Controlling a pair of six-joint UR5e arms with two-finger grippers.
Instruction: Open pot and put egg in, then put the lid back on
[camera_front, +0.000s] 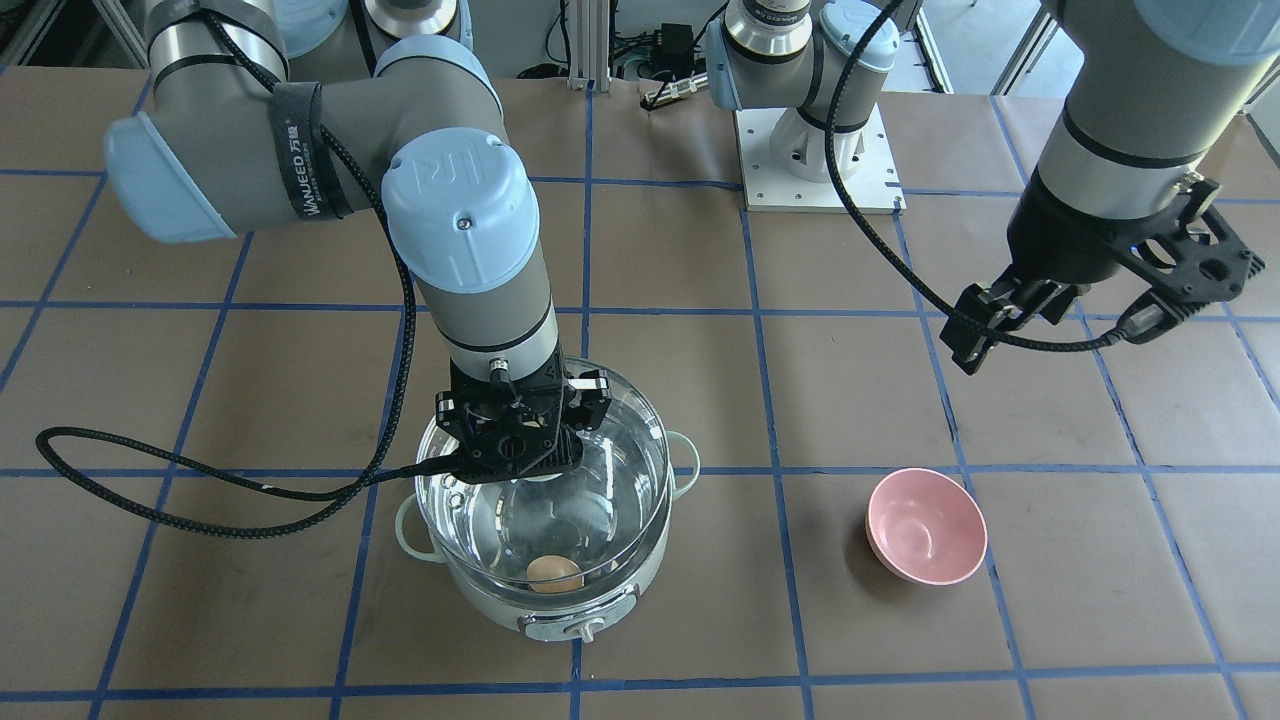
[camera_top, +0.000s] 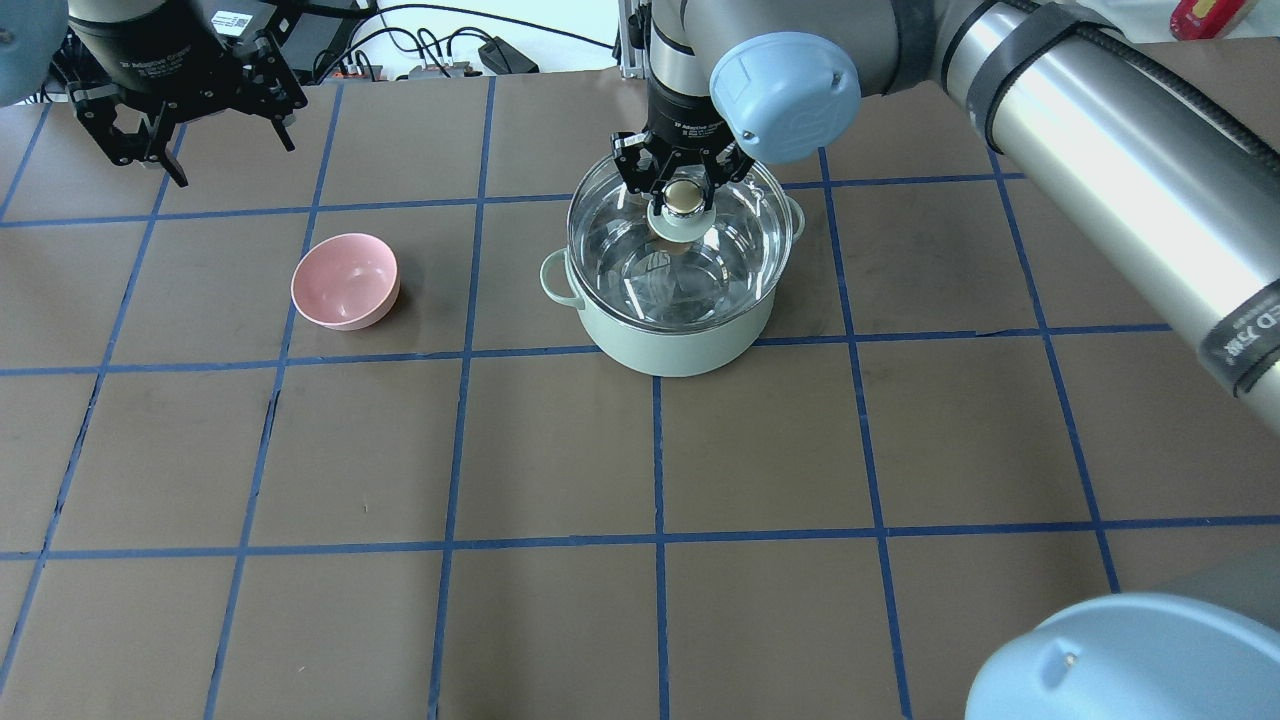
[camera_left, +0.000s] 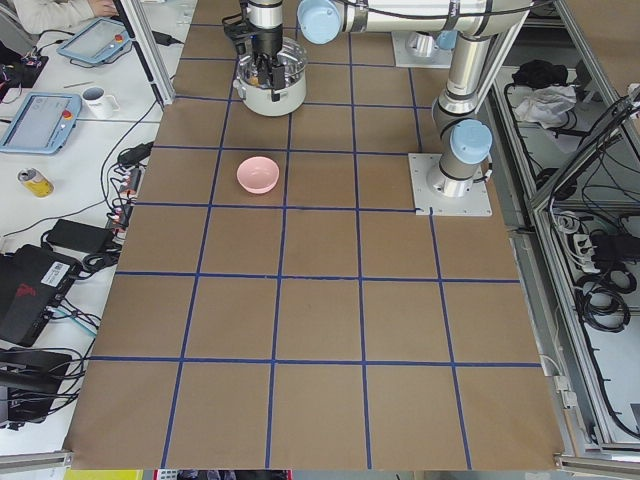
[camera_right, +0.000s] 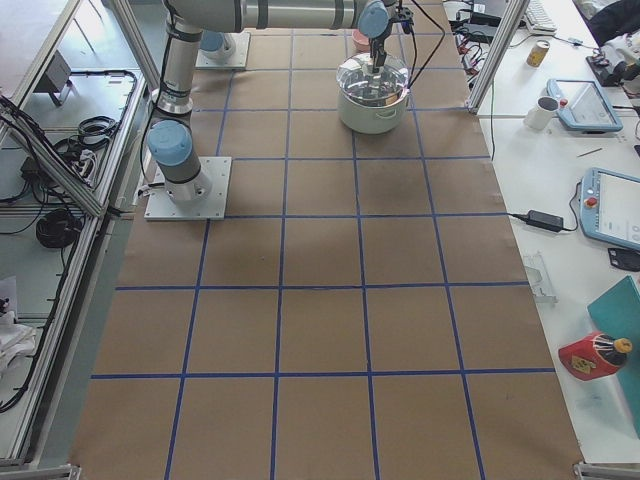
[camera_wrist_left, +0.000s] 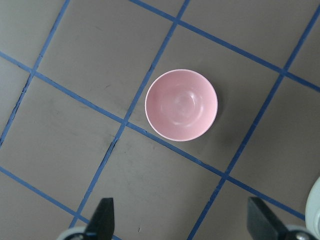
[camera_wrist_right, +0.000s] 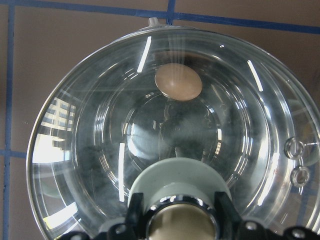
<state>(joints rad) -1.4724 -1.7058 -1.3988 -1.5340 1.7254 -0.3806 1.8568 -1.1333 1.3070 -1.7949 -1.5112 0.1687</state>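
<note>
Egg (camera_wrist_right: 178, 81) lies in the pot (camera_top: 680, 345), at 12 o'clock under the still raised lid (camera_top: 735, 270). Right fingers (camera_wrist_right: 226, 212) clamp its knob (camera_top: 684, 197). Only lowering and release remain. Left fingers (camera_wrist_left: 104, 215) gape, empty.

Round clear glass dome lid (camera_wrist_right: 100, 130): glossy; knob cap (camera_wrist_right: 182, 225) polished gold metal; pale mint-green pot (camera_top: 680, 345): smooth satin shell, shiny steel inside; small tan egg (camera_front: 553, 574): matt; pink bowl (camera_wrist_left: 181, 105): glossy; my right gripper (camera_top: 683, 193): matt black plastic; table (camera_top: 560, 440): matt brown paper, blue tape

1 pot (camera_top: 680, 348), 1 lid (camera_top: 608, 222), 1 egg (camera_wrist_right: 178, 81), 1 bowl (camera_top: 345, 280).
</note>
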